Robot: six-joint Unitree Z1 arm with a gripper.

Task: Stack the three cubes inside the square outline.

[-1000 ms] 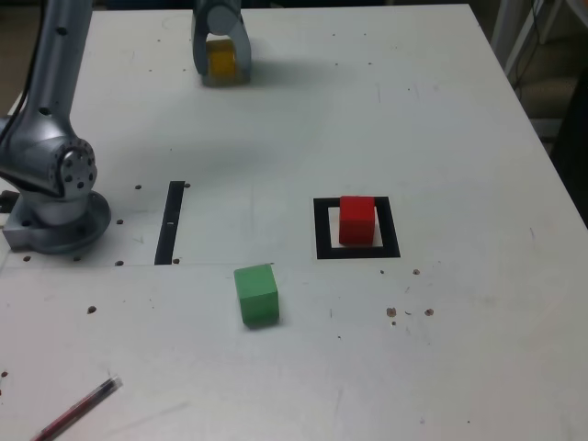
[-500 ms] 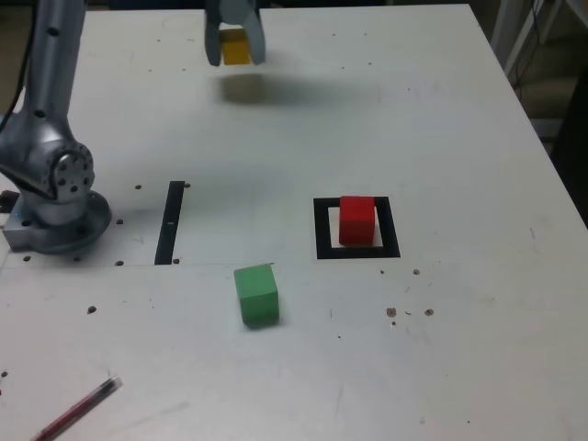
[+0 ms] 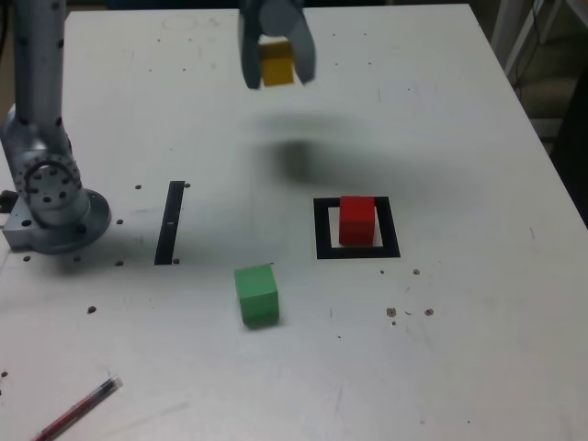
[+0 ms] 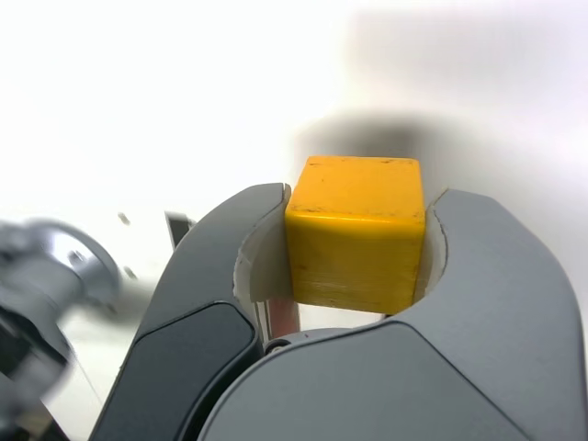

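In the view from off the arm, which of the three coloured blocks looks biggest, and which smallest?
1. green cube, though it sits nearest the camera.
2. red cube.
3. yellow cube, farthest away and partly hidden by the gripper.

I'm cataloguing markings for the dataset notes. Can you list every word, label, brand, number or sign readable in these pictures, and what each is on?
None: neither view shows any readable text.
The yellow cube, red cube and green cube have plain faces.
The gripper and the arm's base show no label.
The pen is too small and blurred to tell.
The square outline and black strip are plain marks, not signs.
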